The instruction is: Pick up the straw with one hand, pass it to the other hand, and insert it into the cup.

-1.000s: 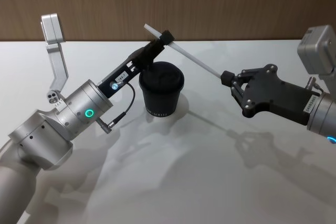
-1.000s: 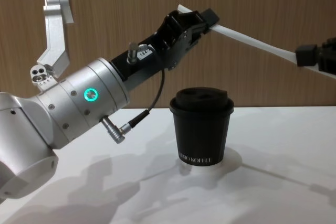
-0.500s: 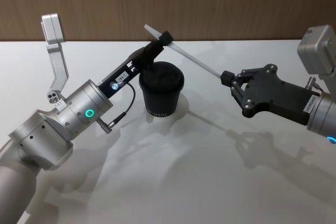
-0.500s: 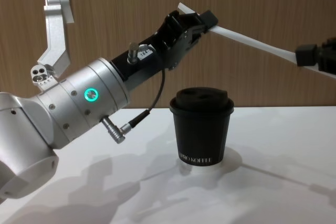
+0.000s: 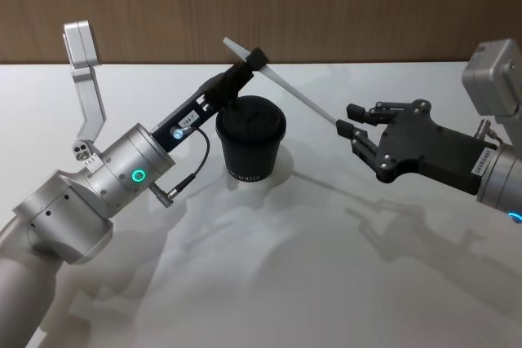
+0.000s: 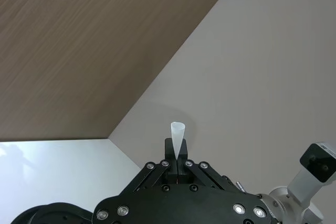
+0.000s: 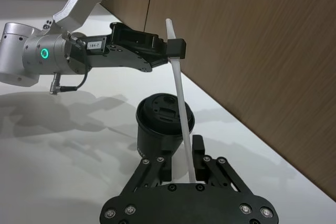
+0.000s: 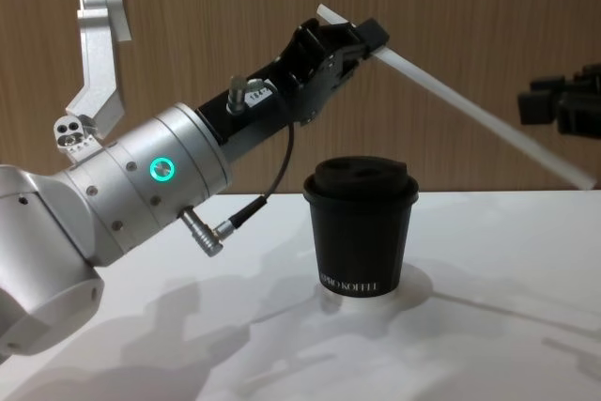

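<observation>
The left gripper (image 5: 254, 59) is pinching the straw (image 5: 294, 95) shut-fingered near its upper end, in the air above the cup (image 5: 250, 148); the straw is slanting down toward the right gripper (image 5: 349, 119), whose fingers are standing apart, gripping nothing, with the straw's lower end lying between them; the cup is standing upright, lid on, toward the far edge of the desk (image 5: 285, 283).
</observation>
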